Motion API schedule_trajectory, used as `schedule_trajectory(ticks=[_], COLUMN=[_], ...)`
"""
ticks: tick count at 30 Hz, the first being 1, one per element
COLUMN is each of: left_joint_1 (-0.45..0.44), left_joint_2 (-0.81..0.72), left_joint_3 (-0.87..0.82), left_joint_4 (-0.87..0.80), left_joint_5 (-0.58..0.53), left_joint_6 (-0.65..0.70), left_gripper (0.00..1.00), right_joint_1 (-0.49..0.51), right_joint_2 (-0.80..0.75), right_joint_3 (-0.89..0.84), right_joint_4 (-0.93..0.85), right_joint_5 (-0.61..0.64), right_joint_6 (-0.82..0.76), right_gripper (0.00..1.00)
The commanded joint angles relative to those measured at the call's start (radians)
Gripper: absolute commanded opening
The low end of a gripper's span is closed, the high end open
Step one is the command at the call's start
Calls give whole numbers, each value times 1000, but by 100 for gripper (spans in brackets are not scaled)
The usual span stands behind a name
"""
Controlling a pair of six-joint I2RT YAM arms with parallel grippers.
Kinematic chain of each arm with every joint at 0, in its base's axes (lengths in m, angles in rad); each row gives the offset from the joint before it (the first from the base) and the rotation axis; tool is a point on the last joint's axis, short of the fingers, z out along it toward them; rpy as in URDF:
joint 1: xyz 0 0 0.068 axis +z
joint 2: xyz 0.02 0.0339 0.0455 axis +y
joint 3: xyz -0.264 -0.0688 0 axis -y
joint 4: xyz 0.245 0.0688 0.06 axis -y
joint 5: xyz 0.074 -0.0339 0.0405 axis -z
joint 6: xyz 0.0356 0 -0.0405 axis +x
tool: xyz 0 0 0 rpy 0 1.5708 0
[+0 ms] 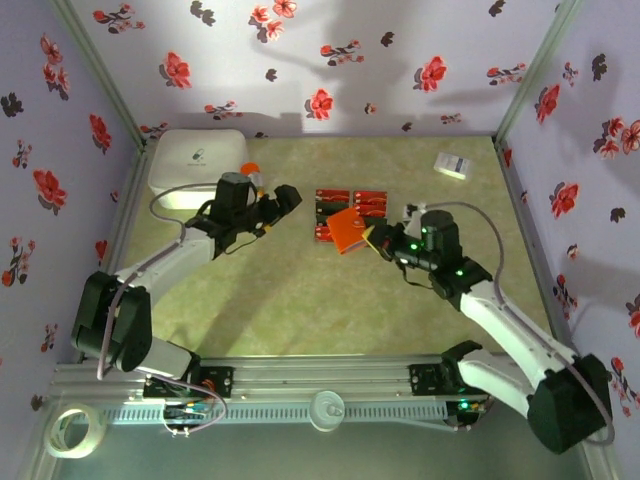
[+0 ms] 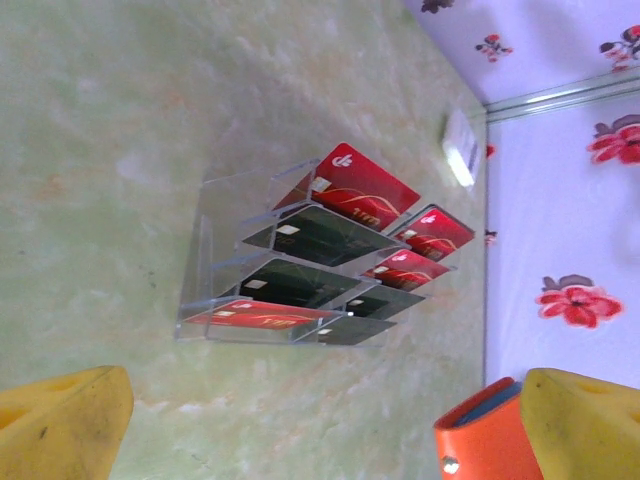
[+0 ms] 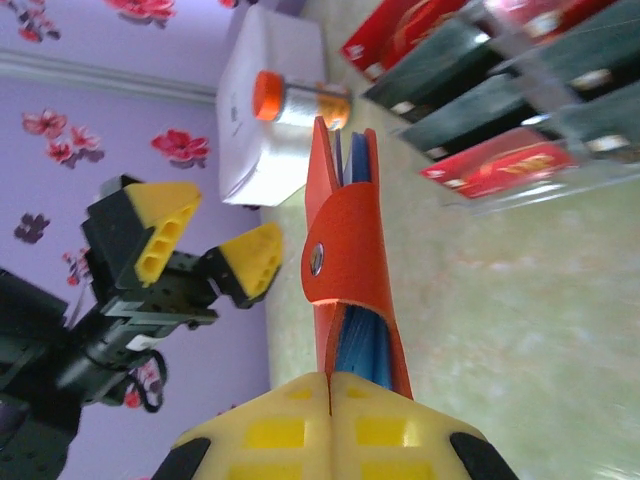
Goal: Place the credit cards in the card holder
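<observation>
Orange-red and slightly parted, the card holder (image 1: 350,231) is held nearly flat, one end pinched between the pressed-together yellow fingers of the right tool (image 1: 379,240); its bluish lining shows in the right wrist view. In the top view it overlaps the near corner of the clear rack (image 2: 200,290), where the red and black credit cards (image 1: 352,205) sit in tiered slots. The left tool (image 1: 284,200) hovers over the green worktop (image 1: 300,300) left of the rack, spread wide and gripping nothing.
</observation>
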Motion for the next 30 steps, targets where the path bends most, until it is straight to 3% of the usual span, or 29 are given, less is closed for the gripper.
schedule_trajectory(ticks=[1,11,30], left_joint_1=[2,34,41], left_joint_2=[-28,-76,-81], left_joint_3=[-35,-261,-275], left_joint_4=[131,481,499], left_joint_5=[65,59,20], left_joint_6=[-69,-296,-298], left_gripper=[100,100,86], right_joint_1=[75,165,197], right_joint_2=[68,286,401], right_joint_3=[72,121,117], right_joint_4=[152,430,591], right_joint_5=[71,93,75], right_joint_6=[23,146,254], right_gripper=[0,0,0])
